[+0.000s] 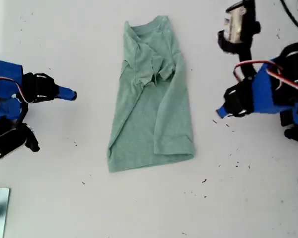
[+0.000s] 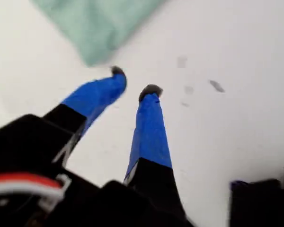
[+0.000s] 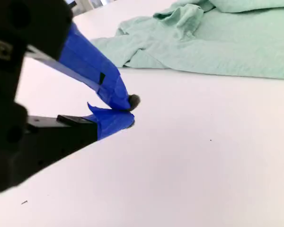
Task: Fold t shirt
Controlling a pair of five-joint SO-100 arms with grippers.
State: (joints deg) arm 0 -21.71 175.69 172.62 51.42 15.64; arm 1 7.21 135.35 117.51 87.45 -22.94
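Shirt status: the t shirt (image 1: pixel 151 106) lies mid-frame in the exterior view, sides folded inward lengthwise, so I judge the crosswise fold next, needing my first gripper (image 2: pixel 132 82), jaws parted, and my second gripper (image 3: pixel 131 111), jaws closed and empty, at one end.

Black-bodied arms, blue-taped pincer fingers (image 2: pixel 149 127) with dark tips, red and white cables.
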